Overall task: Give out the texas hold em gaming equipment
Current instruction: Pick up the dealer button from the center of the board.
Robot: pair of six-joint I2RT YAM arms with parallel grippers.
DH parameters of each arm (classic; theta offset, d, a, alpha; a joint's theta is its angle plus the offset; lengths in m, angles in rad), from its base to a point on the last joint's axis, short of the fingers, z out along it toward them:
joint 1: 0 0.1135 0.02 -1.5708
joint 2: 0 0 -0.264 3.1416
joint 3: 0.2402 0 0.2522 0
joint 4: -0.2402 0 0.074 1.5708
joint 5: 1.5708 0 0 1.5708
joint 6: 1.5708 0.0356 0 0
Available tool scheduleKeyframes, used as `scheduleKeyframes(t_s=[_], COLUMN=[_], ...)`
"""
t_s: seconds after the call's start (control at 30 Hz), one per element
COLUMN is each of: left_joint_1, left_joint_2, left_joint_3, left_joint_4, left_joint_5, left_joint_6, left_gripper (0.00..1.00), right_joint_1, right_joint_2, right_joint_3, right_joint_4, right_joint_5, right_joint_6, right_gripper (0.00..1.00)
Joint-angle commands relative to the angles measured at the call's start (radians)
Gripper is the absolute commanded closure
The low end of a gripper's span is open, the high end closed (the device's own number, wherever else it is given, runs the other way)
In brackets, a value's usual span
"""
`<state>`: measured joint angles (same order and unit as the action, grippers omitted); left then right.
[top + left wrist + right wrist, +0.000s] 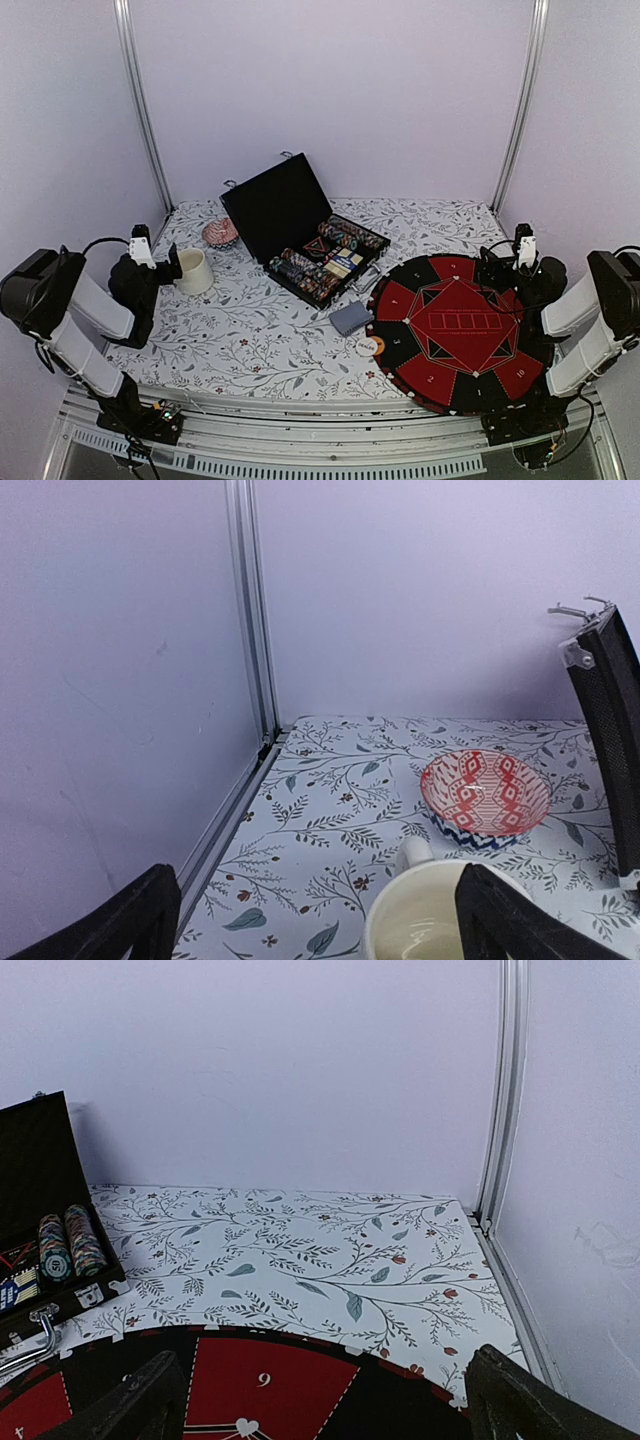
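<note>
An open black case (290, 215) stands at mid-table with rows of multi-coloured poker chips (322, 262) in it, also seen in the right wrist view as chips (68, 1245). A grey-blue deck of cards (351, 318) lies in front of the case. A white button disc (365, 347) and an orange one (379, 345) rest at the edge of the red and black poker mat (460, 335). My left gripper (172, 263) is open and empty beside the cream cup (193, 271). My right gripper (506, 264) is open and empty over the mat's far edge (270, 1385).
The cream cup (425, 920) sits partly between the left fingers (520, 920). Behind it stands a pink patterned dish (485, 795). The case lid (615, 740) rises at the right of that view. Metal frame posts (140, 100) and walls close the table's back and sides.
</note>
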<state>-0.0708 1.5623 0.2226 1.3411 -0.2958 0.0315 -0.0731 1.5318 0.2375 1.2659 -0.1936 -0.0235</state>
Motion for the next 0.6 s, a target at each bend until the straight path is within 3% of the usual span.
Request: scheduleKeyframes(t_s=[0.0,0.1,0.37,0.43,0.5,0.57], left_joint_1=[0.008,0.013,-0.008,-0.052,-0.057,-0.063], left_joint_2=[-0.007,-0.047,-0.056,-0.151,-0.279,-0.347], left_joint_3=[0.004,-0.002,-0.093,-0.065,0.008,0.079], left_joint_4=[0.015,-0.030,0.165,0.040,-0.194,-0.313], left_joint_5=[-0.006,-0.048,-0.055,-0.211,-0.187,-0.170], left_joint_6=[-0.005,-0.045,-0.001,0.013,-0.007,0.027], left_gripper=[0.02,0.02,0.02,0.02,0.02,0.02], right_joint_1=[-0.003,-0.004,-0.003,-0.003,-0.005,-0.005], right_joint_2=[0.008,0.008,-0.037,-0.130,-0.183,-0.235], right_joint_3=[0.012,0.010,0.032,0.091,0.140,0.168], right_joint_4=[0.021,0.021,-0.040,-0.210,-0.321,-0.347], right_joint_5=[-0.007,-0.007,-0.002,0.031,0.052,0.014], right_joint_6=[-0.006,-0.006,-0.002,0.005,0.016,0.046], right_gripper=[0.01,0.01,0.01,0.01,0.01,0.01])
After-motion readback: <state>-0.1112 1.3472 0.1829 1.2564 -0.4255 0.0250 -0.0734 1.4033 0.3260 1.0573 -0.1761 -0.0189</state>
